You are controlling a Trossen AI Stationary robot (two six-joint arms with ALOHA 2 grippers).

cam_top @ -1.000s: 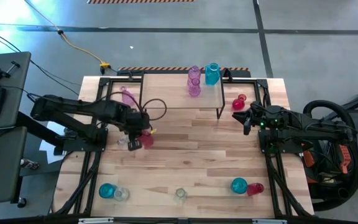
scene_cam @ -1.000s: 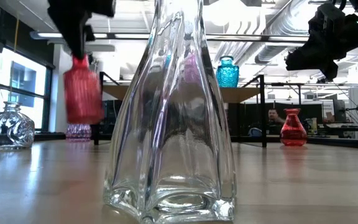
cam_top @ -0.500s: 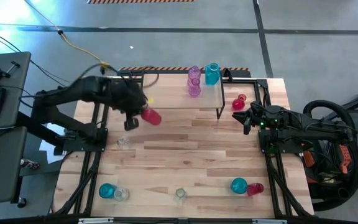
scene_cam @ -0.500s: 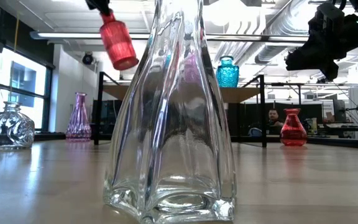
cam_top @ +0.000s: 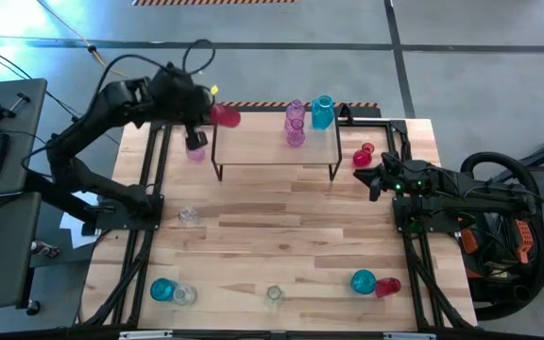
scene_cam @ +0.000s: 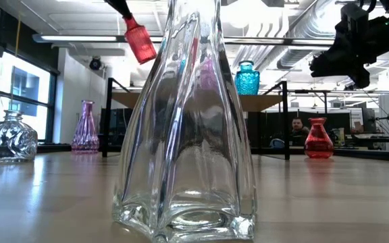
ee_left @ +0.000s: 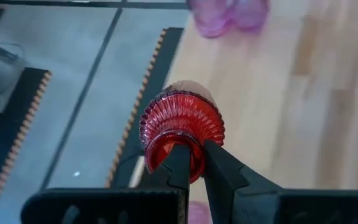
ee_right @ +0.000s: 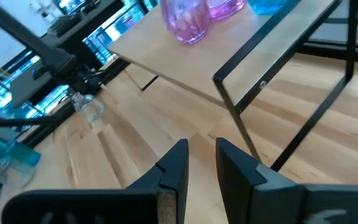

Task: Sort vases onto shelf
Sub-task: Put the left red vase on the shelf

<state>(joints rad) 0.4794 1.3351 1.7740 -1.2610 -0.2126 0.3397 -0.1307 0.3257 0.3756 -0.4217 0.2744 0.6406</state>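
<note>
A red ribbed vase (cam_top: pixel 226 117) hangs slanted in the air over the left end of the shelf (cam_top: pixel 263 144), with my left gripper (cam_top: pixel 206 111) shut on it. The shelf's wooden top carries two pink-purple vases (cam_top: pixel 295 125) and a teal vase (cam_top: pixel 322 111), standing on their bases. Another pink vase (cam_top: pixel 195 151) stands on the table just left of the shelf, and a red one (cam_top: pixel 363 156) to its right. My right gripper (cam_top: pixel 374 179) waits beside that red vase, slightly open with nothing between its fingers (ee_right: pixel 202 158). My left gripper holds the red vase by the rim of its mouth (ee_left: pixel 166 149), pinched between the two fingers; one finger (ee_left: pixel 180 163) seems to sit in the mouth and the other outside. The vase is lifted clear and tilted, its base (scene_cam: pixel 143 48) pointing away from the fingers and downward.
A clear vase (cam_top: pixel 188 215) stands mid-left on the table. Along the near edge stand teal (cam_top: pixel 162 289), clear (cam_top: pixel 184 294), clear (cam_top: pixel 273 296), teal (cam_top: pixel 363 281) and red (cam_top: pixel 388 286) vases. The middle clear one (scene_cam: pixel 188 135) fills the low view. A person (scene_cam: pixel 296 128) sits far behind.
My left gripper has risen and swung toward the far edge, carrying the red vase up to the shelf's left end. The vase, which hung upright, now slants.
</note>
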